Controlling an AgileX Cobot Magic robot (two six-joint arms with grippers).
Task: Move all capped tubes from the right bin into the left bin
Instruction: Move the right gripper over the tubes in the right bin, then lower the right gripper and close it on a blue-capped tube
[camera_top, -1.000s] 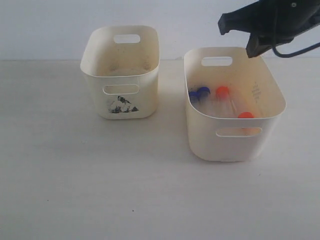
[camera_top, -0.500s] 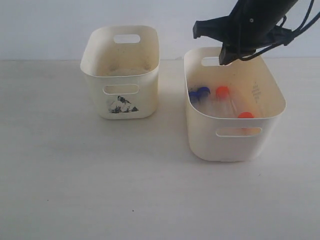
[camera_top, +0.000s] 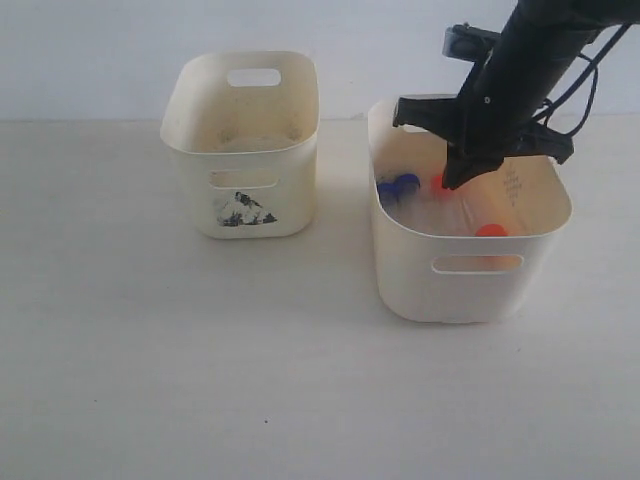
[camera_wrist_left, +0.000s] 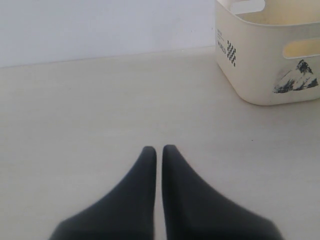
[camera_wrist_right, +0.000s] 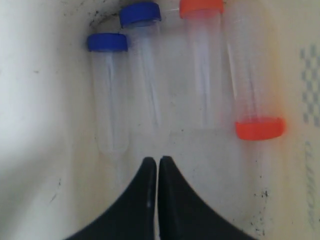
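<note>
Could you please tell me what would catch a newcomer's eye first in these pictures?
The black right hand, shut and empty, reaches into the larger right bin. Below it four capped tubes lie side by side, two blue-capped and two orange-red. The smaller stickered left bin stands apart on the left, with no tubes visible inside.

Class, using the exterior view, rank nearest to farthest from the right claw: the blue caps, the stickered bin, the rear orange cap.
1. Rear orange cap, beside the right claw.
2. Blue caps, further left, same bin.
3. Stickered bin, far left.
</note>
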